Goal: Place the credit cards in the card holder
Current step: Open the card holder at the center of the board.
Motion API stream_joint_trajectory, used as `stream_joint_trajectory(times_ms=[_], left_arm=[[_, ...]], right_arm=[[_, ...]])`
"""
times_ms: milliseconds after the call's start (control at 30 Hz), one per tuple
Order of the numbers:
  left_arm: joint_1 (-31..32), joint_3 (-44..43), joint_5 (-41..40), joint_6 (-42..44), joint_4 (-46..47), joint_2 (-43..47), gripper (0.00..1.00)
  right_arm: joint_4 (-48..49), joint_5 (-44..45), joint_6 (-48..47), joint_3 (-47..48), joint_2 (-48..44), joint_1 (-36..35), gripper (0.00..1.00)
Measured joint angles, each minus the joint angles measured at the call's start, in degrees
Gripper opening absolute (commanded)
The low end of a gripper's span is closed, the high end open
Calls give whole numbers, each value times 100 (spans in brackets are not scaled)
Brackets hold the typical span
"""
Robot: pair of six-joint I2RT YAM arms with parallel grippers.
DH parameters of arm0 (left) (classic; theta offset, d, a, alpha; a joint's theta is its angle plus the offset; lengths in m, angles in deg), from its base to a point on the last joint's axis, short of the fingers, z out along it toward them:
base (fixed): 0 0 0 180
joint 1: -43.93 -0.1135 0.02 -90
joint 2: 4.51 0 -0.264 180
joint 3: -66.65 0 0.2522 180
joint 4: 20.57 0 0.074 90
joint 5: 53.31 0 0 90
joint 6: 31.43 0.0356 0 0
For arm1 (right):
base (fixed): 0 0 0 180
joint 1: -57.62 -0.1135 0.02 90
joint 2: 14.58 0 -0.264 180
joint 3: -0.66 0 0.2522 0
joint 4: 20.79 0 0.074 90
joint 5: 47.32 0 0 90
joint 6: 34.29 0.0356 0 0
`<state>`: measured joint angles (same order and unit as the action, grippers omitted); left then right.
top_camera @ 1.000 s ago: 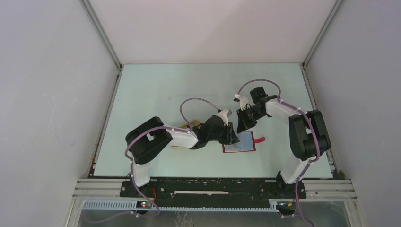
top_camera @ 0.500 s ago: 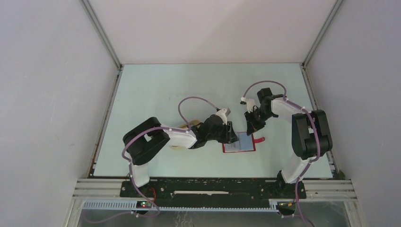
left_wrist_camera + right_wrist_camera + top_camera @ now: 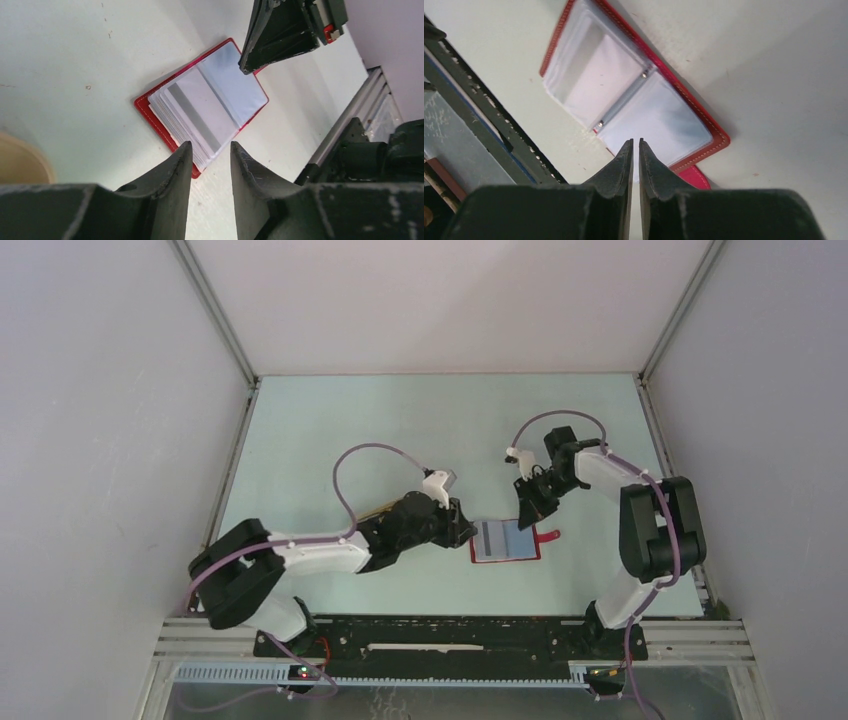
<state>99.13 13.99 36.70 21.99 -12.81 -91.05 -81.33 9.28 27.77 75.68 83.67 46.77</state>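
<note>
Pale mint green covers the flat table top (image 3: 400, 420), which is closed in by plain white walls (image 3: 450, 300) at the back and both sides, with a black and aluminium rail (image 3: 450, 650) along the near edge where the two arms are bolted. In the wrist views the surface shows a few small dark specks and faint scuffs. The red folding card holder (image 3: 505, 541) with clear plastic sleeves lies flat and open on the table between the two claws. Just ahead of the left claw (image 3: 210, 147) is the holder's near page, where a silvery card (image 3: 192, 112) with a dark grey stripe sits in the top sleeve over a stack of further sleeves. This claw's two black fingers stand a narrow way apart with nothing between them, clear of the holder. Behind it and to one side, the rim of a beige oval tray (image 3: 20, 160) shows at the edge of its wrist view. The right claw (image 3: 635, 142) has its fingers drawn almost together, leaving only a hairline slit; whether anything thin sits in that slit cannot be told. Its tip hangs over the holder's other page, with the red snap tab (image 3: 696, 178) just beside its fingers.
</note>
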Motion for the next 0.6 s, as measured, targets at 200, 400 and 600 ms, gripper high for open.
stream_joint_trajectory(times_ms=[200,400,600], left_arm=[[2,632,-76,262,245,1056,38],[4,1274,-319,542,490,2155,41],[4,1711,-647,824,588,3119,50]], right_arm=[[-122,-494,-247,0,-459,0,18],[-66,-1016,-468,-11,-1622,-2,25],[306,-1311,-1178,-396,-2855,-210,34]])
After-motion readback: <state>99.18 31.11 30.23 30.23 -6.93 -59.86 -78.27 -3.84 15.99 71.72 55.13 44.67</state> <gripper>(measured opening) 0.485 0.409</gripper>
